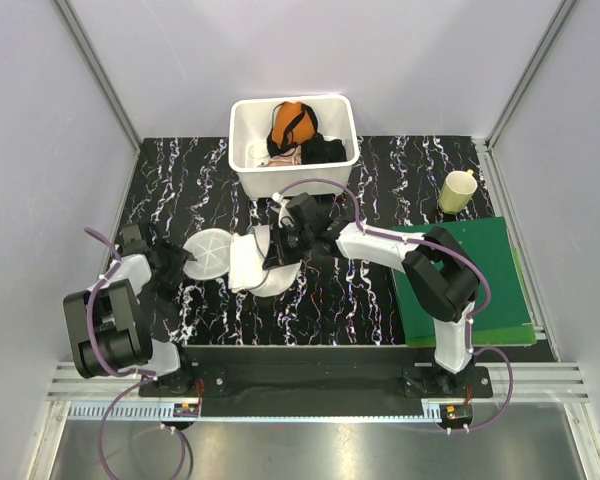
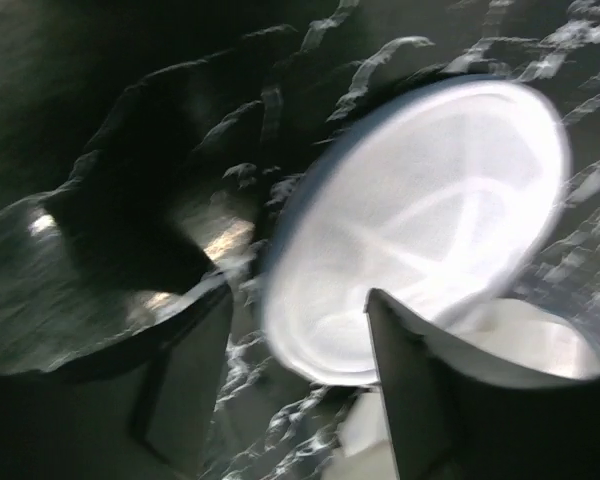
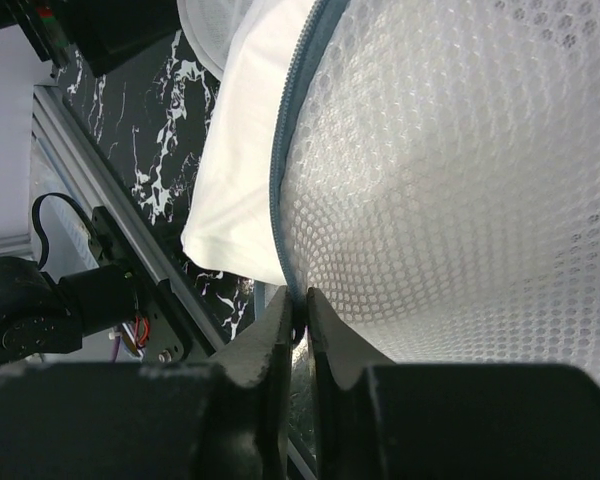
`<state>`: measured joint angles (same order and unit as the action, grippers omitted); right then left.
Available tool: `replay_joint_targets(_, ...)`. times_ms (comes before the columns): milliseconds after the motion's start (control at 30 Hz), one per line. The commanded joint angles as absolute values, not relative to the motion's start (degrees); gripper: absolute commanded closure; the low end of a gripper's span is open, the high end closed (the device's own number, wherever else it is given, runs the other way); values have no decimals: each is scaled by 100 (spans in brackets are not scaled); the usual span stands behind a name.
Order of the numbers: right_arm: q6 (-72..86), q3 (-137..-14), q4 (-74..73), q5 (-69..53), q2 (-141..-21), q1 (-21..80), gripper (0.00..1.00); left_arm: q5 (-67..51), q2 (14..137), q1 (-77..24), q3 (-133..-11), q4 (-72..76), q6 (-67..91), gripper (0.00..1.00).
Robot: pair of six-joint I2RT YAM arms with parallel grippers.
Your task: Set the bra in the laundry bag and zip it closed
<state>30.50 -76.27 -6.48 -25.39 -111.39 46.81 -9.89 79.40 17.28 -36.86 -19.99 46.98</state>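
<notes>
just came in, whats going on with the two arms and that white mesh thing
The right end effector pinches the grey zip edge of the round white mesh laundry bag, which is open. A plain white soft fabric piece, likely the bra, shows at its mouth. The left end effector, jaws apart, is at the bag's other disc face. Zip not closed yet.

The table top (image 1: 350, 300) is black, streaked all over with white marble-like veins. The laundry bag (image 3: 460, 180) is white honeycomb mesh edged by a grey-blue zip (image 3: 285, 190), and the bra (image 3: 242, 170) is plain white. The tub (image 1: 295, 178) is white, one garment (image 1: 292, 122) is orange with black straps and another garment (image 1: 323, 150) is black. The mat (image 1: 470, 290) is dark green, the cup (image 1: 457, 190) pale yellow, the cables (image 1: 320, 181) purple and the arms (image 1: 375, 243) black and white.
</notes>
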Motion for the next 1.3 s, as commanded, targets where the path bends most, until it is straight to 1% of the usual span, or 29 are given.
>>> replay_joint_targets(0,2813,-7796,-913,-2549,-10890,4658,80,-1364,8078,1828,-3349,-1143,4957,46)
replay_joint_targets(33,2778,-7796,-992,-2479,-10890,4650,79,-1301,8008,1828,-3323,-1099,5001,49)
replay_joint_targets(67,2760,-7796,-1028,-2461,-10872,4649,77,-1266,7894,1837,-3279,-994,4992,55)
replay_joint_targets(100,2742,-7805,-1072,-2452,-10872,4649,72,-1240,7858,1828,-3278,-967,4975,65)
replay_joint_targets(133,2742,-7813,-1124,-2435,-10863,4649,69,-1248,7831,1828,-3287,-967,4905,72)
replay_joint_targets(167,2716,-7840,-1160,-2426,-10863,4658,68,-1239,7788,1828,-3331,-1010,4843,83)
replay_joint_targets(233,2707,-7884,-1326,-2382,-10854,4650,64,-1082,7665,1819,-3392,-1186,4651,100)
replay_joint_targets(300,2602,-8041,-1616,-2242,-10837,4658,57,-819,7253,1714,-3375,-1370,4544,100)
replay_joint_targets(333,2558,-8129,-2026,-1911,-10811,4658,48,-687,7060,1618,-3375,-1449,4440,100)
replay_joint_targets(400,2435,-8340,-2450,-1566,-10671,4658,36,-310,6453,1232,-3419,-1748,4333,100)
replay_joint_targets(433,2391,-8419,-2844,-1251,-10609,4658,26,-221,6234,1109,-3410,-1932,4290,100)
replay_joint_targets(467,2312,-8550,-3022,-1100,-10547,4658,23,-159,5770,890,-3384,-1977,4298,100)
replay_joint_targets(533,2233,-8648,-3434,-697,-10302,4667,17,-18,5320,669,-3305,-2065,4394,100)
replay_joint_targets(567,2154,-8788,-3558,-555,-10240,4702,11,-9,4926,450,-3270,-2187,4421,100)
replay_joint_targets(633,2048,-8964,-3830,-65,-10090,4816,7,228,4616,256,-3278,-2390,4534,100)
replay_joint_targets(767,1846,-9517,-3788,-158,-10221,5202,0,273,4088,-165,-3296,-2732,4728,100)
replay_joint_targets(900,1696,-10089,-3621,-271,-10774,5536,0,316,3938,-325,-3340,-2874,4772,100)
replay_joint_targets(933,1670,-10133,-3334,-394,-10836,5581,0,308,3894,-334,-3366,-2926,4781,100)
replay_joint_targets(967,1705,-10108,-3122,-543,-10950,5607,3,299,3859,-360,-3384,-2935,4781,100)
replay_joint_targets(1100,1635,-10064,-2323,-1570,-11293,5643,17,325,3665,-387,-3436,-3032,4755,100)
replay_joint_targets(1133,1591,-9985,-2199,-1669,-11372,5643,33,316,3613,-387,-3471,-3076,4746,100)
replay_joint_targets(1167,1504,-9941,-2084,-1757,-11521,5643,40,290,3595,-395,-3480,-3094,4755,100)
replay_joint_targets(1200,1442,-9949,-2066,-1941,-11618,5643,45,273,3569,-396,-3480,-3102,4764,100)
replay_joint_targets(1267,1302,-9897,-1978,-2039,-11785,5651,45,246,3516,-404,-3498,-3146,4755,100)
